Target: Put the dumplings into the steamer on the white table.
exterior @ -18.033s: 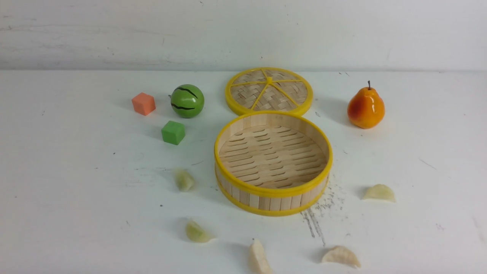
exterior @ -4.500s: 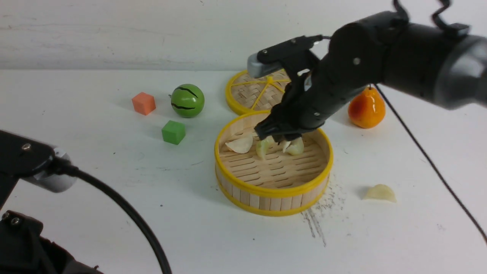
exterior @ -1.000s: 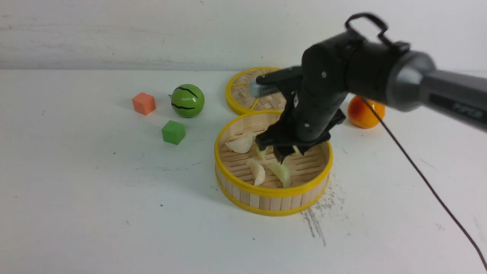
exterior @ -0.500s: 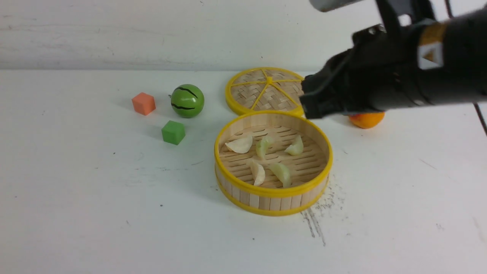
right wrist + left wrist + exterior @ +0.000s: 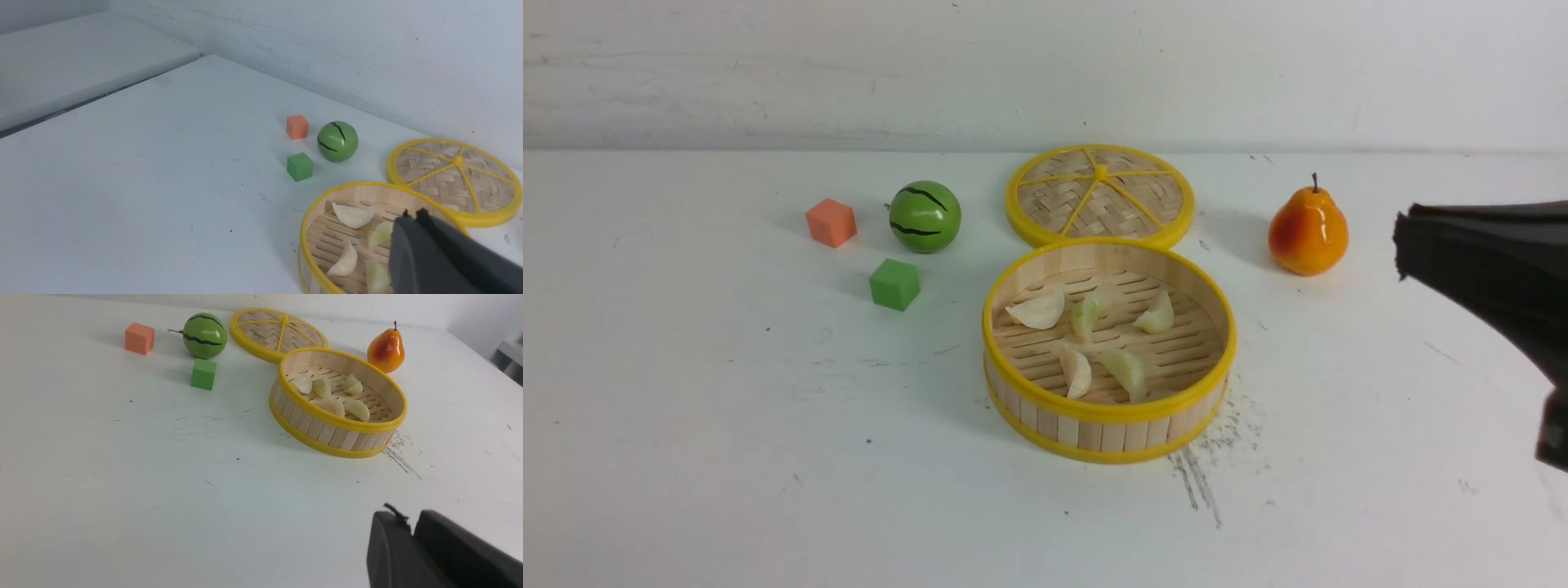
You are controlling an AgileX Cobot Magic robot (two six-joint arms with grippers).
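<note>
All five dumplings (image 5: 1094, 339) lie inside the steamer (image 5: 1109, 412), on its slatted floor. Three of them are in a row at the far side and two are nearer to the front wall. The steamer stands on the white table (image 5: 727, 408), and its flat woven lid (image 5: 1100, 196) lies just behind it, so close that the two rims seem to touch.

To the left of the steamer there are a green cube (image 5: 894, 283), a green striped ball (image 5: 925, 216) and an orange cube (image 5: 831, 222). A pear (image 5: 1307, 230) stands to the right, apart from the steamer.

The right tool (image 5: 410, 216) is clenched, its two dark fingers pressed together, and it grasps nothing; in the front view it is at the right edge, away from the steamer. The left tool (image 5: 408, 528) hangs above a bare part of the table, its fingers almost together with only a thin gap, and nothing is between them.
</note>
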